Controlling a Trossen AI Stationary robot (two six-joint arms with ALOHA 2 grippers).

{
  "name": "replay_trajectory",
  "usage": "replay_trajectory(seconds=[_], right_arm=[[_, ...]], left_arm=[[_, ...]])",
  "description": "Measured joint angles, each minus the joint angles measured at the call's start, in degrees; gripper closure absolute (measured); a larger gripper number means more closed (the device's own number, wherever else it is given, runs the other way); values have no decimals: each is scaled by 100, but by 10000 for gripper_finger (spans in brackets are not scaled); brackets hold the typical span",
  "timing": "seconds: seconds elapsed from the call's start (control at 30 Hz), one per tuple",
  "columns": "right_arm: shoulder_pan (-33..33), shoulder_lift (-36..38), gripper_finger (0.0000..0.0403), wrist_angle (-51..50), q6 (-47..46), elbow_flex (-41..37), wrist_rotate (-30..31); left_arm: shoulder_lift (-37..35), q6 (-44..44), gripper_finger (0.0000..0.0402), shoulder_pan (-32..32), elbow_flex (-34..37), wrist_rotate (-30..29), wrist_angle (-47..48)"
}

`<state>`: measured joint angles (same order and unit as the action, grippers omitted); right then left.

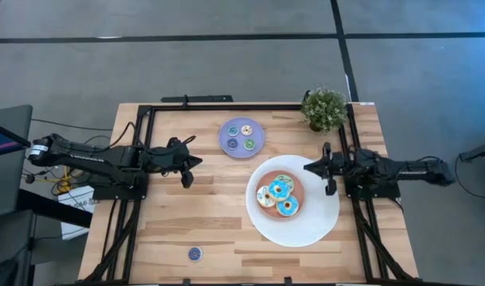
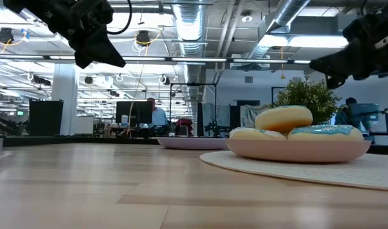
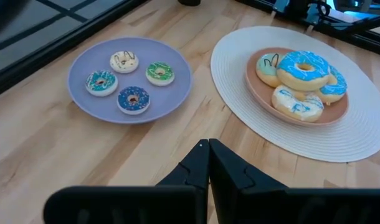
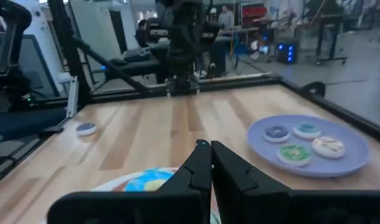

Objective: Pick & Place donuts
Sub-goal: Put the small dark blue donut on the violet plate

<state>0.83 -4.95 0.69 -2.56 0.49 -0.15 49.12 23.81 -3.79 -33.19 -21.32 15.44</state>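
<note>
Four larger donuts are piled on the pink centre of the big white plate: two blue, one cream, one striped. In the left wrist view the pile has a blue one on top. Four tiny donuts lie on the lavender plate. One more tiny donut lies on the bare wood near the table's near edge. My left gripper hovers shut over the table, left of both plates. My right gripper hovers shut above the white plate's right rim.
A small potted plant stands at the table's far right corner. A black frame runs along the far edge and down both sides. Bare wood lies between the left gripper and the plates and across the near left part of the table.
</note>
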Motion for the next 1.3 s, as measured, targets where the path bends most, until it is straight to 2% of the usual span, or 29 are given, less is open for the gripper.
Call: replay_trajectory(seconds=[0.17, 0.33, 0.5, 0.7, 0.8, 1.3], right_arm=[[101, 82, 402, -142, -95, 50, -168], [125, 184, 402, -1215, -289, 406, -293], [112, 404, 402, -1698, -210, 516, -303], [108, 487, 403, -1811, 3, 539, -362], [108, 487, 403, -2232, -29, 611, -427], [108, 487, 403, -2262, 108, 614, -445]], left_arm=[[0, 3, 401, 0, 0, 50, 7], [0, 4, 401, 0, 0, 138, 9], [0, 0, 401, 0, 0, 138, 9], [0, 2, 401, 0, 0, 142, 9], [0, -47, 401, 0, 0, 144, 17], [0, -170, 401, 1, 0, 143, 33]])
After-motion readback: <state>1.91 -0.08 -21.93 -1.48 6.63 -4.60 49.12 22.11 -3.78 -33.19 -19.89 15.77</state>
